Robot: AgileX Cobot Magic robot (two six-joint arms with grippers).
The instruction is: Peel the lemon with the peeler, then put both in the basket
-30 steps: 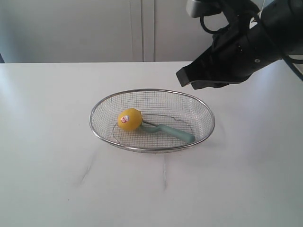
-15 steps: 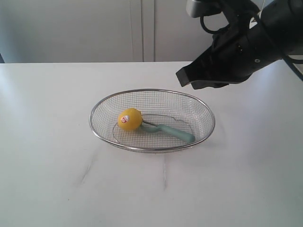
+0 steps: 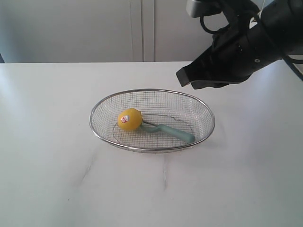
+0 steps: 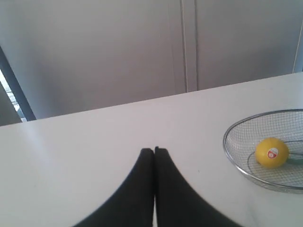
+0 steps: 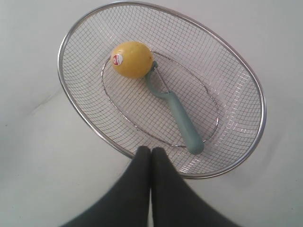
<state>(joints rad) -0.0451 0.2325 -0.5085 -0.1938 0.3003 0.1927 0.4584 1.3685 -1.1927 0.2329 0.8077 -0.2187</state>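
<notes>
The yellow lemon [image 3: 129, 119] with its red-and-white sticker lies inside the wire basket [image 3: 152, 92] at mid-table. The teal-handled peeler [image 3: 176, 133] lies beside it in the basket, blade head touching the lemon. In the right wrist view the lemon [image 5: 131, 59], peeler [image 5: 182, 121] and basket [image 5: 66, 100] show below my right gripper [image 5: 151, 150], which is shut and empty. It hangs above the basket's far right rim, and in the exterior view the right gripper [image 3: 183, 78] shows as a dark mass. My left gripper [image 4: 154, 151] is shut and empty over bare table, well left of the basket [image 4: 227, 146] and lemon [image 4: 271, 152].
A white table [image 3: 57, 165] carries the basket. Pale cabinet doors [image 3: 142, 28] stand behind the table's far edge. The right arm's black body [image 3: 255, 38] fills the upper right of the exterior view.
</notes>
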